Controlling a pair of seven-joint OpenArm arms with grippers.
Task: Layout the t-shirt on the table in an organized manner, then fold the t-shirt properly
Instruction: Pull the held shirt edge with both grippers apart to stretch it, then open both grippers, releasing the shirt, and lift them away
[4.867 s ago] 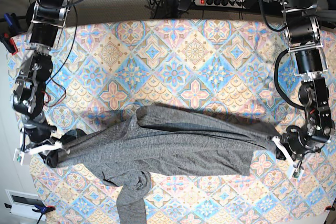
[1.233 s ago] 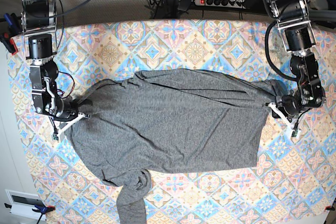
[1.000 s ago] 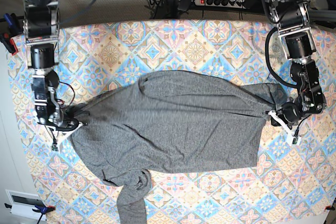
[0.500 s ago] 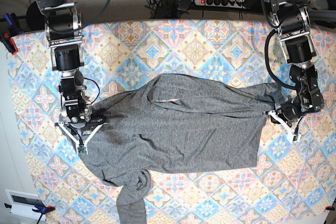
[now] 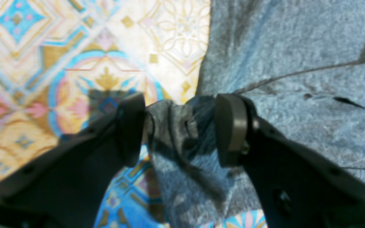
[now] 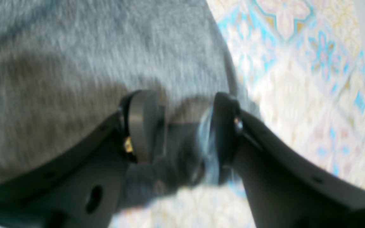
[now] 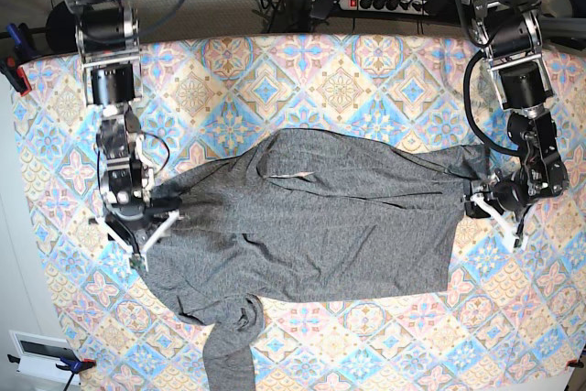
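You have the heathered dark-grey long-sleeved knit t-shirt (image 7: pixel 311 217) spread across the middle of the pastel diamond-tiled table (image 7: pixel 302 70), one sleeve trailing off the bottom edge of the base view. Your left gripper (image 5: pixel 179 129), at the shirt's right edge in the base view, has its jaws spread, with a bunched fold of grey cloth loose between them. Your right gripper (image 6: pixel 176 129), at the shirt's left edge there, also stands spread over grey fabric.
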